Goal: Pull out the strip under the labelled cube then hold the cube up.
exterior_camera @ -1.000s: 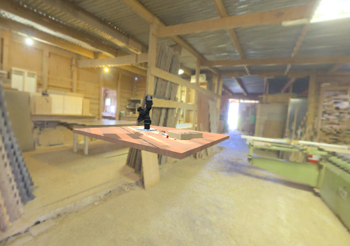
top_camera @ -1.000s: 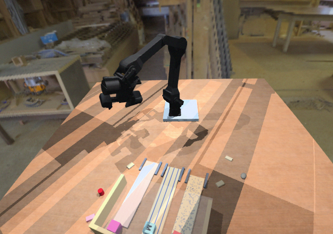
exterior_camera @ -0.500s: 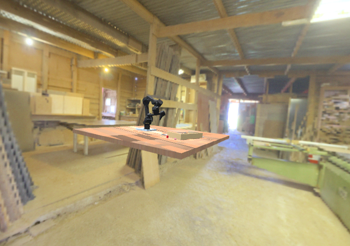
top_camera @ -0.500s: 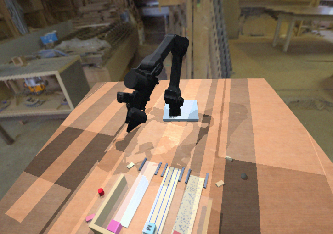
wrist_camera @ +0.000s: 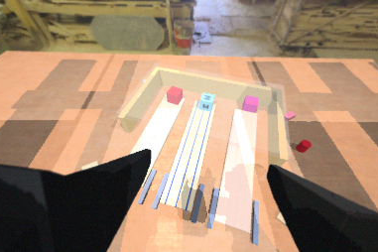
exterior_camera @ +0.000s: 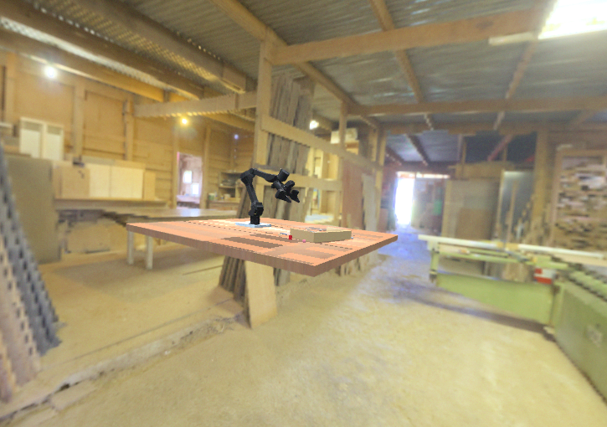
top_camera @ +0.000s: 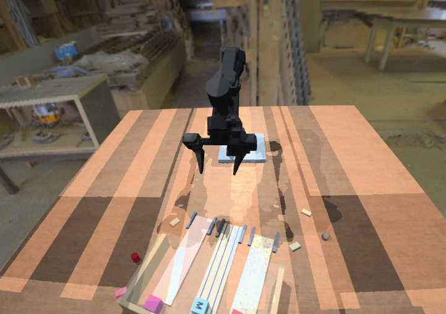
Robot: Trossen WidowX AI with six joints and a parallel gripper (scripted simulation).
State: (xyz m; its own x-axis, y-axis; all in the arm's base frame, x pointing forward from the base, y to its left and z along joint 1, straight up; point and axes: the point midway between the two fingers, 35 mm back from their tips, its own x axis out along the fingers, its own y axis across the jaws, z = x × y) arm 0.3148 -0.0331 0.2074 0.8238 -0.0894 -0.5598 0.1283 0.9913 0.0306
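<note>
A wide wooden table (top_camera: 326, 155) (exterior_camera: 213, 241) (wrist_camera: 32, 94) carries everything. Over its back part reaches a black robot arm (top_camera: 227, 92) (exterior_camera: 251, 193), its gripper (top_camera: 218, 173) (exterior_camera: 295, 198) (wrist_camera: 208, 163) up in the air, fingers spread wide with nothing between them. Farther forward stands a low, pale-walled enclosure (top_camera: 156, 255) (exterior_camera: 321, 234) (wrist_camera: 212, 82), open toward the arm. Three long strips run out of it: a pinkish one (top_camera: 194, 236) (wrist_camera: 240, 198), a speckled one (top_camera: 253, 266) (wrist_camera: 161, 130), and between them a cream strip with blue lines (top_camera: 219, 258) (wrist_camera: 189, 159). On the far end of the blue-lined strip sits the task's thing, a light blue cube marked M (top_camera: 199, 306) (wrist_camera: 206, 101). Smallest are slim grey bars beside the strips' near ends, one dark bar (top_camera: 220, 228) (wrist_camera: 197, 203) close by the lined strip.

The step in hand looks like the approach to that strip. To do it well, line the fingers up with its near end, come down low, grip it between its neighbouring bars, and draw it straight back toward the arm, smoothly, so that the cube does not tip.

The top view cuts off the enclosure's front; the exterior view is too small to show strips or cube, and shadow darkens the lined strip's near end
</note>
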